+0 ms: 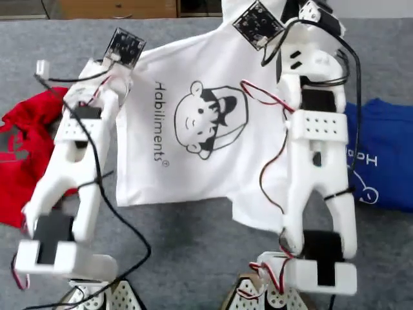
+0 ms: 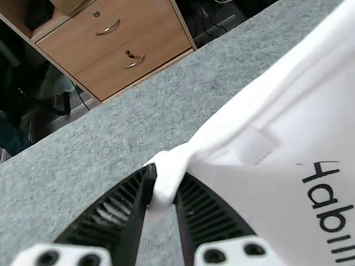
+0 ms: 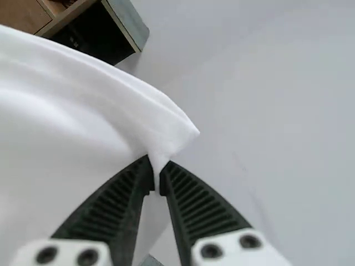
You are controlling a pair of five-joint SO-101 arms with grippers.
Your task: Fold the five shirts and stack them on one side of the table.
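Left gripper (image 2: 163, 178) and right gripper (image 3: 157, 167): each has its ribbed black jaws pressed together on a pinch of the white cotton T-shirt with a cartoon print (image 1: 187, 174). The shirt hangs above the table between the two arms, print toward the high camera, held by its far edge. Judged step: this shirt is being spread out to lay on the table. Next, both pinches should lower the held edge at the far side so the cloth lies flat, then let go. A crumpled red shirt (image 1: 26, 142) and a blue shirt (image 1: 381, 148) lie to either side on the grey felt-like table cover (image 1: 193, 245). Beyond stands a wooden drawer cabinet (image 2: 111, 44).
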